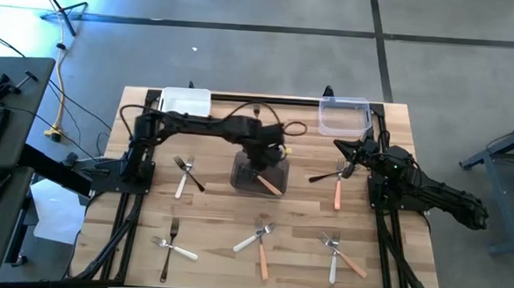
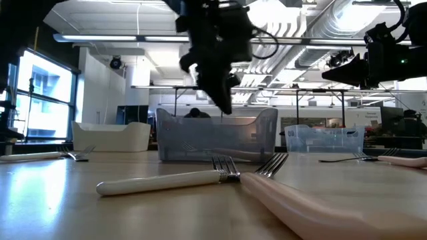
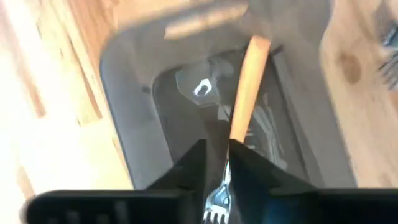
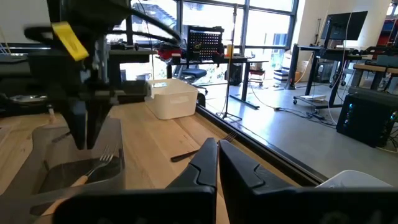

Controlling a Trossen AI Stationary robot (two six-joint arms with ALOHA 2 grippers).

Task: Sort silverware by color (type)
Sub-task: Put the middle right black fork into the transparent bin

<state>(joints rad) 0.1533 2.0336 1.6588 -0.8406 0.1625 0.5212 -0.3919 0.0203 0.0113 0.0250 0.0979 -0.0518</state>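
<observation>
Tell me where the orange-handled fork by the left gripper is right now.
In the high view the orange-handled fork leans in the grey tub at the table's middle, right under the left gripper.

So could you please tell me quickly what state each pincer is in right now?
Left pincer: over the grey tub, nearly shut, holding nothing.
Right pincer: shut, holding nothing.

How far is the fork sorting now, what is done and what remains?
Barely started. One orange fork lies in the grey tub, the left gripper above it. Five fork pairs remain on the table; white tub and clear tub look unused. The right gripper waits, shut.
</observation>
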